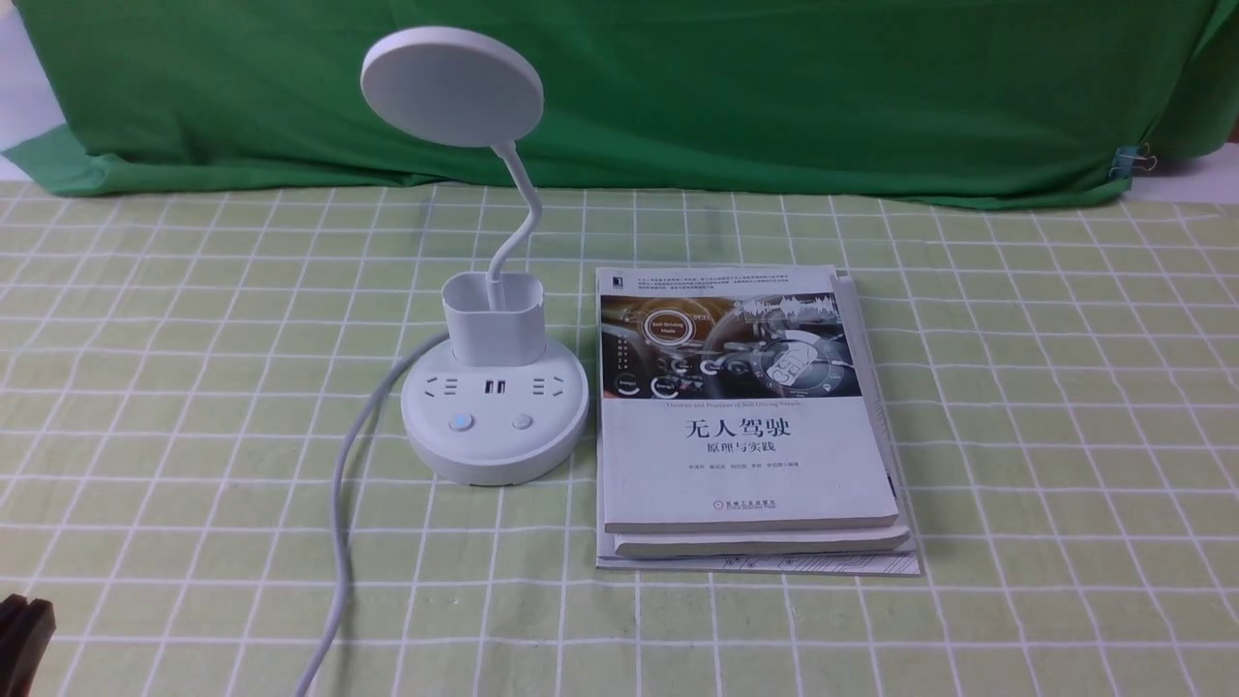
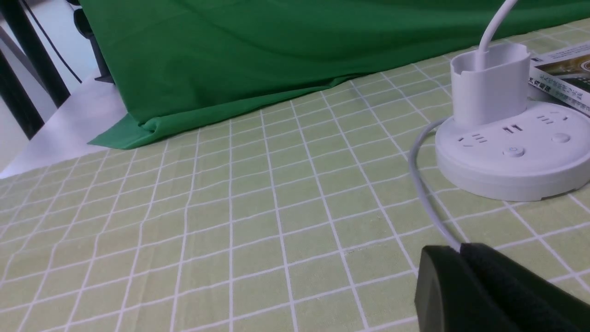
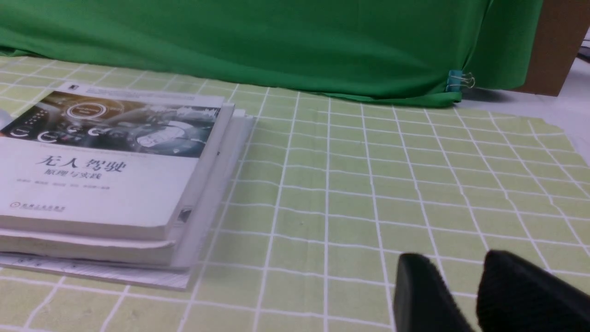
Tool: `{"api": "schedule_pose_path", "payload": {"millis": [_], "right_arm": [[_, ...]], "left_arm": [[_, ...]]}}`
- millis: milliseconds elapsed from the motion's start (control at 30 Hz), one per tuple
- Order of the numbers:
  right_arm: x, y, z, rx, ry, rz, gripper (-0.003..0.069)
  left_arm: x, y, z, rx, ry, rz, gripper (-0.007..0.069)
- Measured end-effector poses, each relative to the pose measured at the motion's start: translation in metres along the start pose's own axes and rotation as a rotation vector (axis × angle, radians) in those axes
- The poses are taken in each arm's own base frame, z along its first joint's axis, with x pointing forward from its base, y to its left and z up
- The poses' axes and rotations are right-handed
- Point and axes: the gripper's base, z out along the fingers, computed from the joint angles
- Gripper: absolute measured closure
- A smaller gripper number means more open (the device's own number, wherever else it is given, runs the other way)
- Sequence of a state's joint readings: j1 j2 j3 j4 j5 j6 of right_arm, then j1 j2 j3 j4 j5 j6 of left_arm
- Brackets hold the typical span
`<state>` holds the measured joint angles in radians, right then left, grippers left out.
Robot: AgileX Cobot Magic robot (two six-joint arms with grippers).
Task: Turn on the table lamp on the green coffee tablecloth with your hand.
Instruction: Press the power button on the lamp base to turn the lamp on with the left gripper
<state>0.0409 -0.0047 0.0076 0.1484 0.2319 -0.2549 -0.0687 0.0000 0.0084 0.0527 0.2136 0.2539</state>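
Observation:
The white table lamp (image 1: 494,426) stands on the green coffee tablecloth (image 1: 194,387), its round head (image 1: 451,85) unlit on a bent neck. Two buttons sit on the front of its base; the left one (image 1: 461,422) looks bluish, the right one (image 1: 523,421) is plain. My left gripper (image 2: 461,249) is shut and empty, well above the cloth, well short of the lamp base (image 2: 511,159). Only its black tip (image 1: 24,629) shows in the front view's lower left corner. My right gripper (image 3: 456,260) is open over bare cloth and holds nothing.
The lamp's white cable (image 1: 344,503) runs from the base toward the front edge and passes just behind my left gripper's tip (image 2: 426,203). A stack of books (image 1: 745,416) lies right of the lamp. A dark green backdrop cloth (image 1: 774,87) hangs at the back.

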Motion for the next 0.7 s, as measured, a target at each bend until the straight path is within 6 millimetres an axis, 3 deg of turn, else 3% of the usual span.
{"api": "schedule_pose_path", "payload": {"millis": [300,500,567,700], "right_arm": [[0.0,0.0,0.0,0.0,0.0,0.0,0.0414],[0.0,0.0,0.0,0.0,0.0,0.0,0.0414],[0.0,0.0,0.0,0.0,0.0,0.0,0.0414],[0.0,0.0,0.0,0.0,0.0,0.0,0.0414]], "left_arm": [[-0.027,0.007,-0.004,-0.072,-0.307,-0.068,0.0606],[-0.05,0.017,-0.017,-0.093,-0.621,-0.353,0.0606],[-0.062,0.022,-0.026,-0.105,-0.752,-0.392,0.0606],[-0.099,0.033,-0.034,-0.09,-0.746,-0.398,0.0606]]}}
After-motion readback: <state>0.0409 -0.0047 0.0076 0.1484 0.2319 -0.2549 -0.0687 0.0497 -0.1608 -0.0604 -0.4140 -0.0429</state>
